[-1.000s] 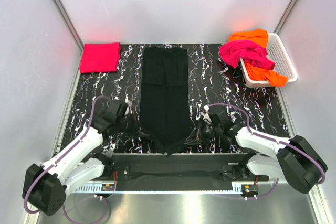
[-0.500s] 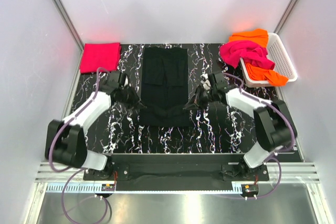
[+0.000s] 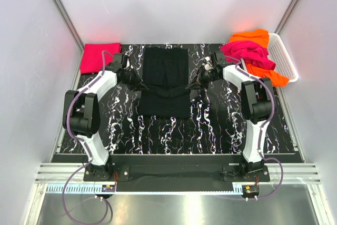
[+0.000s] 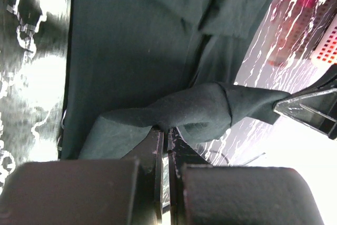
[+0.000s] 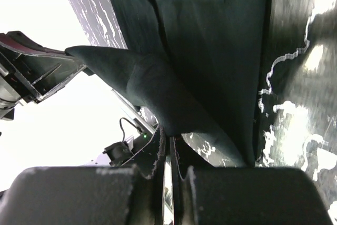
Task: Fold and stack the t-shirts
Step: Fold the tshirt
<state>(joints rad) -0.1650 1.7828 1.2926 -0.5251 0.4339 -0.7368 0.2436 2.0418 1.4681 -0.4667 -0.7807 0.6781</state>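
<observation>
Hem corners of the black t-shirt (image 3: 166,104) sit pinched in your left gripper (image 3: 141,85) and right gripper (image 3: 190,85), over the table (image 3: 221,125) centre. Carry both level and evenly spaced, lay the fold square on the collar edge, then release together.

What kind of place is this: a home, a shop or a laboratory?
Probably a laboratory robot booth: plain white walls enclose a black marbled table, the left arm and right arm are bolted at its near edge, both holding a black t-shirt.
</observation>
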